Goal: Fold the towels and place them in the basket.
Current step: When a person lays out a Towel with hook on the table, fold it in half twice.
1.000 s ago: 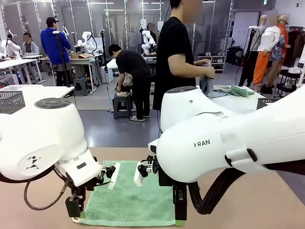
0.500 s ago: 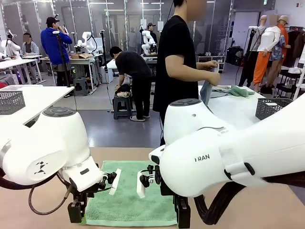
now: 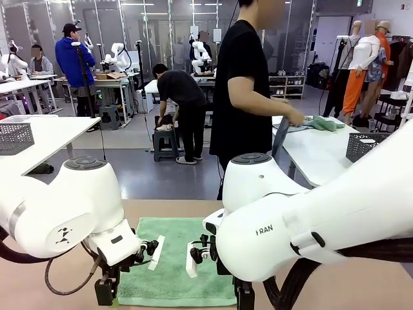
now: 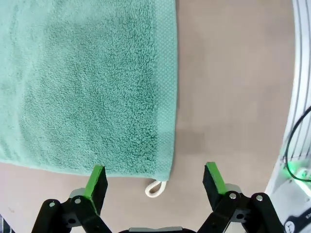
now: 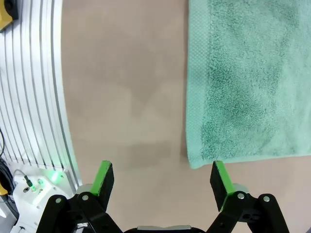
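Observation:
A mint green towel (image 3: pixel 174 265) lies flat on the tan table between my two arms. My left gripper (image 3: pixel 106 292) hangs over its near left corner. In the left wrist view that gripper (image 4: pixel 155 179) is open, and the towel (image 4: pixel 87 82) corner with its white loop sits between the green fingertips (image 4: pixel 97 175). My right gripper (image 3: pixel 244 298) is at the near right corner. Seen from the right wrist it (image 5: pixel 160 178) is open, with the towel (image 5: pixel 248 82) corner just inside one fingertip (image 5: pixel 219 178). A dark mesh basket (image 3: pixel 364 146) stands on the white table at the right.
A person in black stands across the table holding a grey-blue towel (image 3: pixel 281 132) at the white side table (image 3: pixel 316 155), where more towels (image 3: pixel 322 123) lie. A paler grey mesh basket (image 3: pixel 14 137) sits on the white table at the left. A ribbed metal base (image 5: pixel 34 97) borders the tan table.
Both arms have sunk lower toward the towel's near edge, both grippers still open. The person has turned and lowered the grey-blue towel toward the white table.

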